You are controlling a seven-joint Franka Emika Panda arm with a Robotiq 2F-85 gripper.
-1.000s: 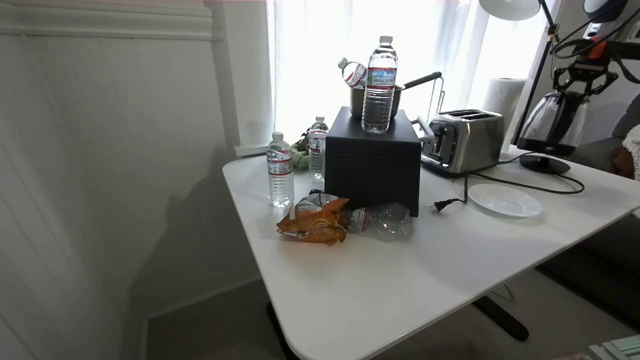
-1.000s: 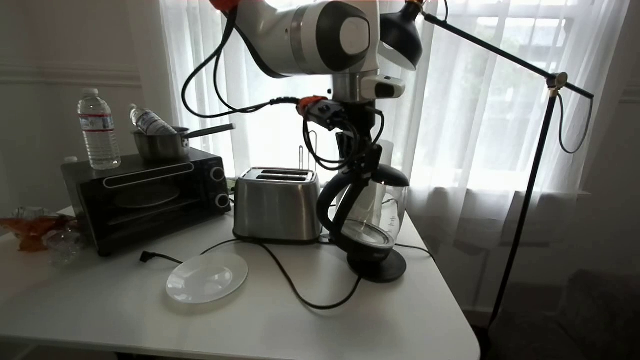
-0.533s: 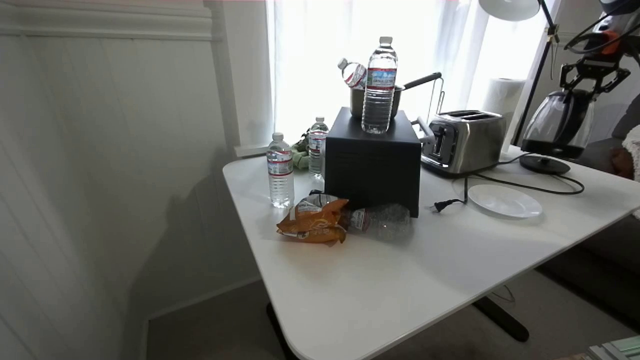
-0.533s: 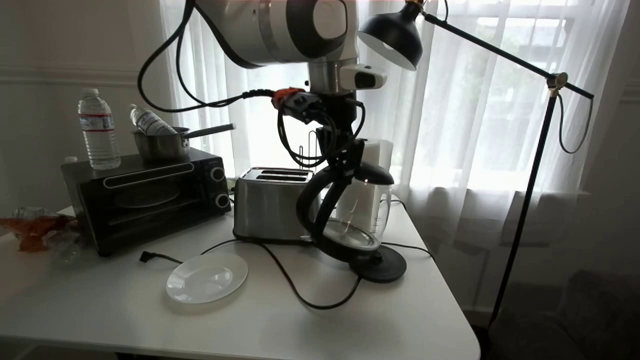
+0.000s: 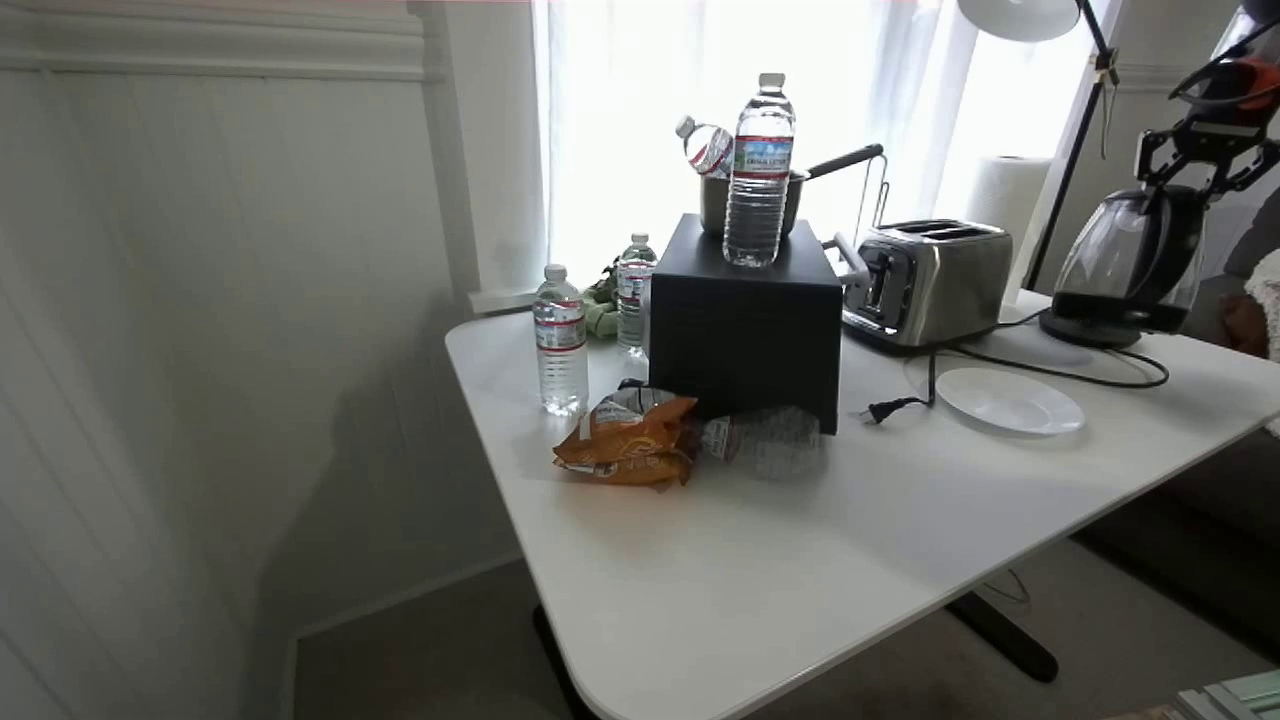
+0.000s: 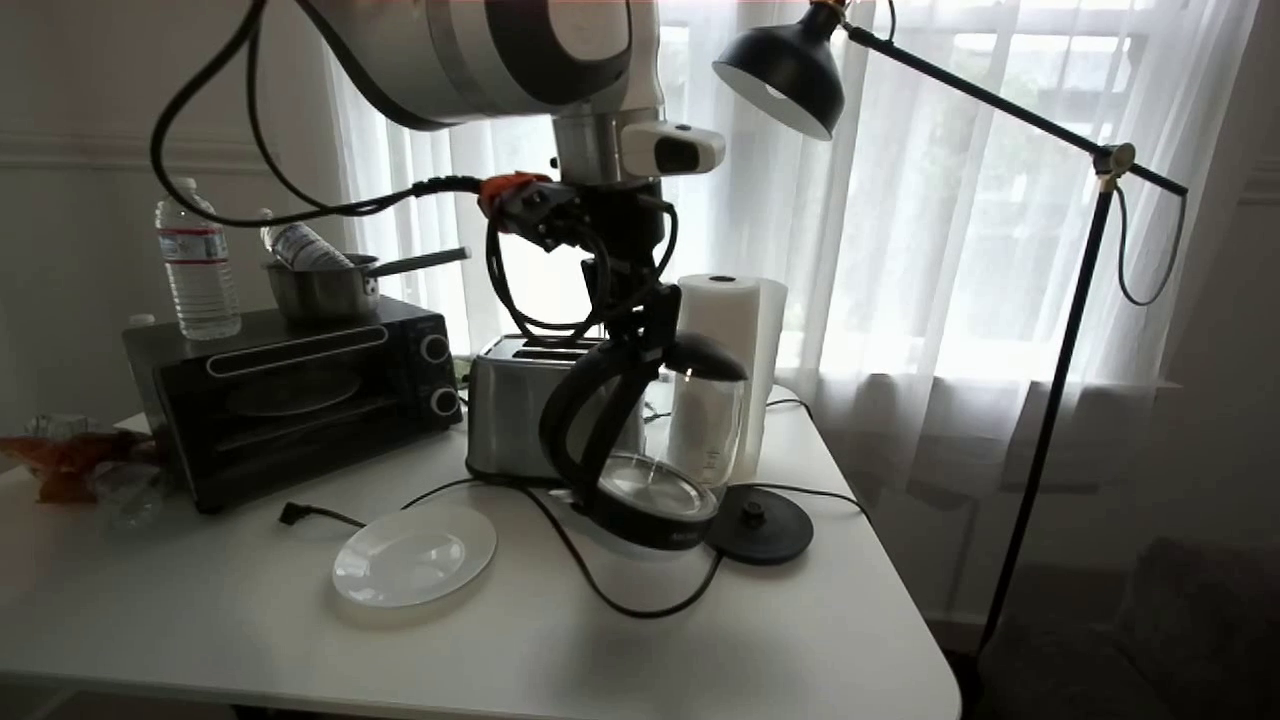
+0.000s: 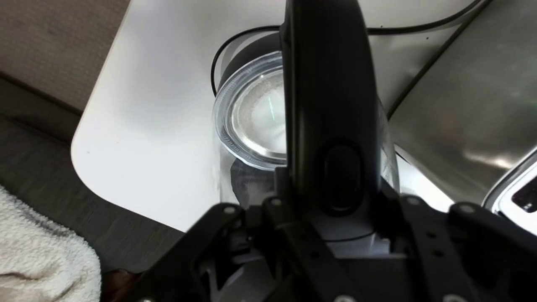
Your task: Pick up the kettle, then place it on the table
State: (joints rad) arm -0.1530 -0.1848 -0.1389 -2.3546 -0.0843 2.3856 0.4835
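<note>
The kettle [image 6: 690, 425] has a clear glass body with a black lid, black base ring and black curved handle; it also shows in an exterior view [image 5: 1105, 250]. My gripper [image 6: 640, 330] is shut on the top of the handle, as the wrist view also shows [image 7: 327, 188]. The kettle hangs tilted, low over the white table [image 6: 600, 660], beside its round black power base [image 6: 765, 530]. Whether its bottom touches the table cannot be told. In the wrist view the handle hides part of the glass body.
A chrome toaster [image 6: 540, 425] stands close behind the kettle, with a paper towel roll [image 6: 720, 300] near it. A white plate [image 6: 415, 555] and the power cord [image 6: 590, 575] lie in front. A black toaster oven [image 6: 300, 400] carries a pot and bottles. The table corner [image 7: 79, 167] is nearby.
My gripper has carried the kettle off to one side of its power base, leftward in an exterior view, and slightly higher. The power base is now more exposed. The handle stays gripped.
</note>
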